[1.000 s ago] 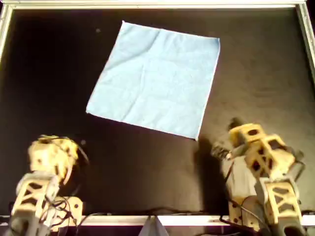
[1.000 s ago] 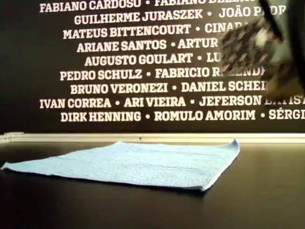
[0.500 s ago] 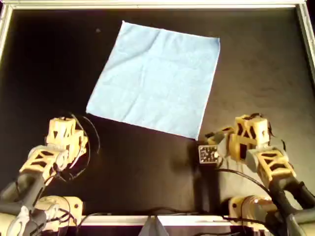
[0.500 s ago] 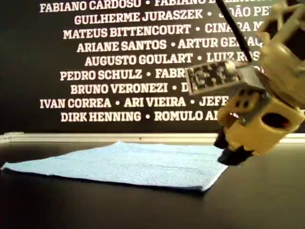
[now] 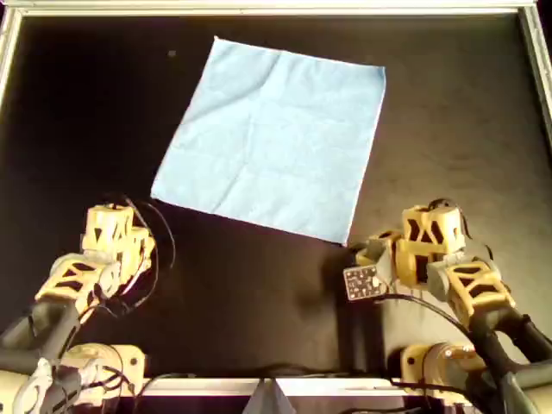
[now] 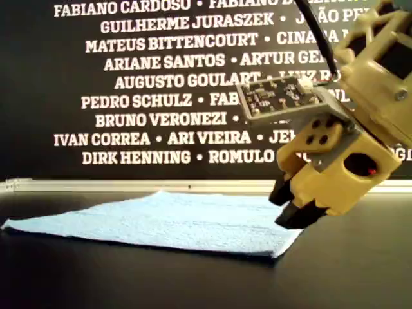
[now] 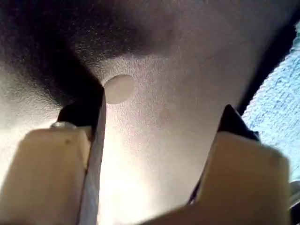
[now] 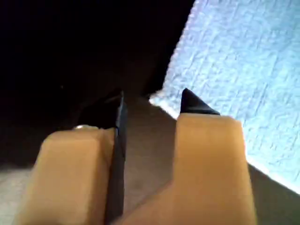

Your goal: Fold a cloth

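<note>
A light-blue cloth (image 5: 272,138) lies flat and unfolded on a black table (image 5: 69,112), in the upper middle of the overhead view, turned a little so one corner points toward the lower right of that view. The right gripper (image 5: 373,248) hovers just beside that near corner, its jaws parted with a narrow gap and holding nothing; in the right wrist view one dark fingertip (image 8: 194,103) sits at the cloth's corner. In the exterior view it hangs just above the cloth's right end. The left gripper (image 5: 121,226) is near the cloth's lower left corner in the overhead view, not touching it. Its jaws are spread wide and empty over bare table.
</note>
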Available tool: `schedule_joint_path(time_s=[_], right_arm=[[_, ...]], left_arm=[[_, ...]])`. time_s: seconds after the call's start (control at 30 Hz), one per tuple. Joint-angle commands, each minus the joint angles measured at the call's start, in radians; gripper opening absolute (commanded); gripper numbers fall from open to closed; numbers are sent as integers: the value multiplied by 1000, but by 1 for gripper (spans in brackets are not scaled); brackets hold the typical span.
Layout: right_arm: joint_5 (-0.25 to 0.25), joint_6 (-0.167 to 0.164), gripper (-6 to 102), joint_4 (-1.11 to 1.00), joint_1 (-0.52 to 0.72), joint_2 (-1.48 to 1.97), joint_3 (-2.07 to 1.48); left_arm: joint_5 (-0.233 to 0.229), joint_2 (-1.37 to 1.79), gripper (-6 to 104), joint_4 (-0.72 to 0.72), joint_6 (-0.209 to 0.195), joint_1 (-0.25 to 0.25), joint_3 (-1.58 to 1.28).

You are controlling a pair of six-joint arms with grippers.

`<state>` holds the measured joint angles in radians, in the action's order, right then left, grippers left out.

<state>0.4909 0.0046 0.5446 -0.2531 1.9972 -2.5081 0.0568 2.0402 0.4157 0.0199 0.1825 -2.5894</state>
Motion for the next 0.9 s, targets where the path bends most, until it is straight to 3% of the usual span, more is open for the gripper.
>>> schedule_joint_path(time_s=[0.0, 0.2, 0.33, 0.43, 0.53, 0.8, 0.87], right_arm=[[9, -17, 49, -3, -5, 5, 60], [-20, -100, 67, 0, -20, 2, 44], [-146, -143, 73, 2, -23, -11, 34], [-245, -143, 74, 0, -48, -64, 48], [-275, -132, 74, -2, -126, -132, 63], [-279, -126, 74, -3, -195, -219, 138], [-279, -126, 74, -3, -195, -249, 163]], left_arm=[[-9, 15, 86, -71, 5, 12, 31], [-9, 2, 86, -232, 5, 12, 14], [-9, 0, 86, -244, 6, 12, 11], [-9, -20, 86, -249, 6, 12, 17], [-9, -95, 86, -250, 8, 12, 34], [-11, -219, 85, -249, 9, 12, 129], [-11, -250, 85, -249, 29, 12, 147]])
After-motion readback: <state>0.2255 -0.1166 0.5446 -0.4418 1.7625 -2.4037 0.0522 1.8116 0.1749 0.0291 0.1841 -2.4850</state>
